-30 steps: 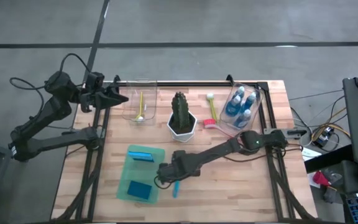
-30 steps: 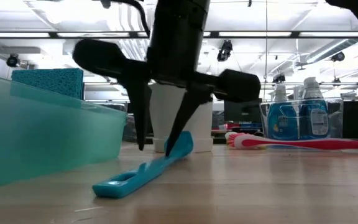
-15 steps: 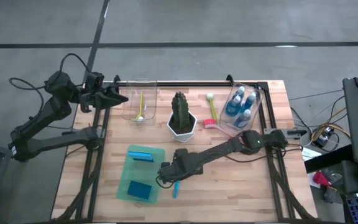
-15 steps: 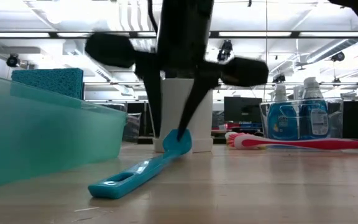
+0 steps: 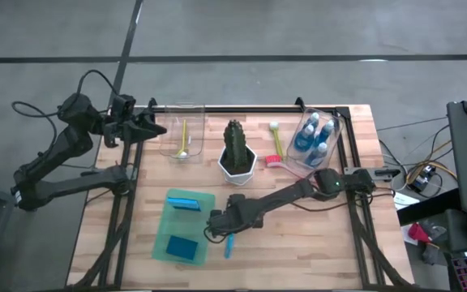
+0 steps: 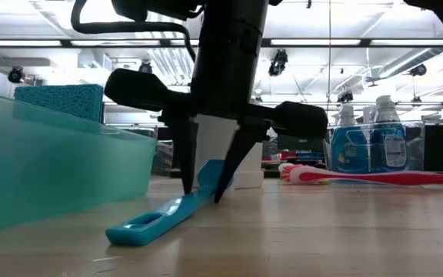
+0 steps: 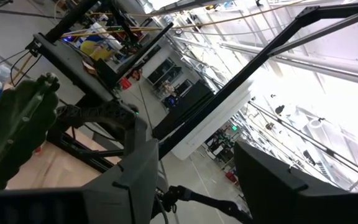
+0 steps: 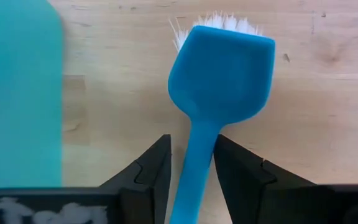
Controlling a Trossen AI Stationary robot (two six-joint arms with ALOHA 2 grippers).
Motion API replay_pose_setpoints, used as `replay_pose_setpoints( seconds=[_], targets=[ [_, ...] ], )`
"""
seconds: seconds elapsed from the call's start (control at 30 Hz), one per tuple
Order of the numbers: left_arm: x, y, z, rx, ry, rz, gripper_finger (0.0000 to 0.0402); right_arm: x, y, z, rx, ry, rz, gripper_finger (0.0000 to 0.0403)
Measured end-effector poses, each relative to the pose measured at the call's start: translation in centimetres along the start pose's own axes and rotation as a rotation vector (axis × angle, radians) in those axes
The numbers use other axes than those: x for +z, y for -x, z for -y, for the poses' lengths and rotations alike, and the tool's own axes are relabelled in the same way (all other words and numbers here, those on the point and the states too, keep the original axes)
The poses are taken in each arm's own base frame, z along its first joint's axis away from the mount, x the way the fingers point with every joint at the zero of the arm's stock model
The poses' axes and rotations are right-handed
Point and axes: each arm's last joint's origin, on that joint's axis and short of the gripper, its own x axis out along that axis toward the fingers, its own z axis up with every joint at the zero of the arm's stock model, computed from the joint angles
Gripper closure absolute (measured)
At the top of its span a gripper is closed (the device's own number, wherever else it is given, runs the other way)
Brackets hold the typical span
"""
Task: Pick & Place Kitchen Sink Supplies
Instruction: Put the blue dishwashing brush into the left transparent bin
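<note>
Blue hard-plastic long-handled brush (image 8: 219, 81) lies bristles-down on wooden table (image 5: 298, 243), just right of translucent green tray (image 5: 162, 235). Judged light, stiff, slick. Right gripper (image 8: 191, 163) narrowly straddles neck below head; contact uncertain. Left gripper (image 5: 154, 127) parked far-left, wide.

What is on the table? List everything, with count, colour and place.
blue brush: 1, blue, beside tray
tray: 1, clear green, front left
sponges: 2, blue, in tray
cactus: 1, green, white pot, centre
pink brush: 1, pink, right of cactus
bins: 2, clear, back
yellow brush: 1, yellow, in left bin
bottles: several, blue, in right bin
left gripper: open, back left edge
right gripper: astride blue brush
</note>
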Motion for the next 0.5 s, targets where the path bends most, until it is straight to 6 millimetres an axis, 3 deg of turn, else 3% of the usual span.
replay_pose_setpoints(
  seconds=[0.33, 0.5],
  targets=[
    [-0.29, -0.03, -0.49, 0.025, 0.029, -0.017, 0.0200, 0.00, 0.11, -0.11, 0.008, 0.072, -0.002, 0.0361],
    [-0.44, -0.03, -0.70, 0.040, 0.045, -0.027, 0.0200, -0.02, 0.23, -0.17, 0.012, 0.077, -0.003, 0.0361]
  ],
)
